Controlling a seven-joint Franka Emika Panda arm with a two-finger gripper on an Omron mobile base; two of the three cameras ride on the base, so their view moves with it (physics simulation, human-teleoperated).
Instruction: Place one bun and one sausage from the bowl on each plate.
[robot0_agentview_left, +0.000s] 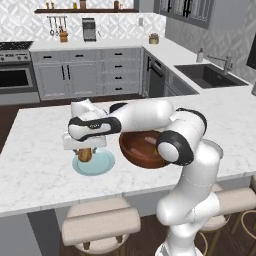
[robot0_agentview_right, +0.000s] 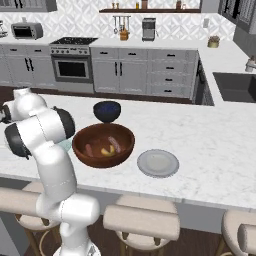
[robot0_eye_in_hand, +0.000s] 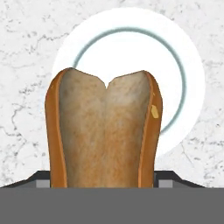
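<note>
My gripper (robot0_agentview_left: 84, 151) is shut on a split brown bun (robot0_agentview_left: 85, 157) and holds it just above a pale blue plate (robot0_agentview_left: 102, 165) on the marble counter. In the hand view the bun (robot0_eye_in_hand: 105, 131) stands upright between the jaws, with the plate (robot0_eye_in_hand: 183, 57) directly beneath it. The reddish-brown wooden bowl (robot0_agentview_left: 142, 154) sits right of that plate, partly behind my arm. In the right base view the bowl (robot0_agentview_right: 100, 161) holds two sausages (robot0_agentview_right: 114, 145) and a yellowish bun (robot0_agentview_right: 106, 150). A second, grey plate (robot0_agentview_right: 158, 163) lies to its right.
A small dark blue bowl (robot0_agentview_right: 107, 111) stands behind the wooden bowl. Padded stools (robot0_agentview_left: 100, 225) line the counter's near edge. A sink (robot0_agentview_left: 210, 75) is set in the far right counter. My elbow (robot0_agentview_left: 175, 145) hides the wooden bowl's right side in the left base view.
</note>
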